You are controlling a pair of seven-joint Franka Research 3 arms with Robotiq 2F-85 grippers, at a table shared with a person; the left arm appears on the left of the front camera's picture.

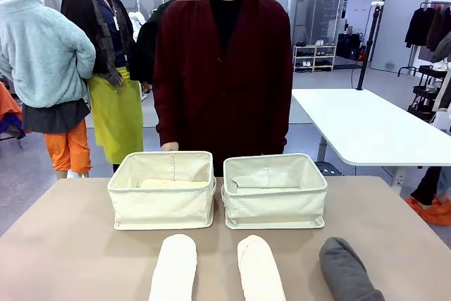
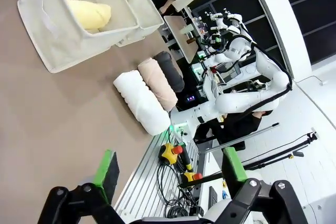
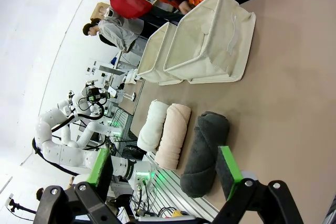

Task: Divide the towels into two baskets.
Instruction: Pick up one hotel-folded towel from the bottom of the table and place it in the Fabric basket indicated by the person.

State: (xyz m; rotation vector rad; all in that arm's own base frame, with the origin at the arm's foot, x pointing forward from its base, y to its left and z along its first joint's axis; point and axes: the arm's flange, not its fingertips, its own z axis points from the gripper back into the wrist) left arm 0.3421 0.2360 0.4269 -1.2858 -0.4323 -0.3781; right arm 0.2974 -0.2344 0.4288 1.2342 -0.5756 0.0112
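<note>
Left gripper [image 2: 168, 153] spread wide; yellow towel [image 2: 89, 15] inside basket [image 2: 60, 51]

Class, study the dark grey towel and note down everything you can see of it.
The dark grey towel is a soft terry roll, fuzzy, rounded at its far end. It lies flat on the brown table near the robot's edge, rightmost of three rolls, a gap apart from the cream-pink towel. It sits outside the right basket; only the table touches it.

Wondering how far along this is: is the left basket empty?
Not empty: a pale yellow towel lies inside the left basket, visible over its rim.
</note>
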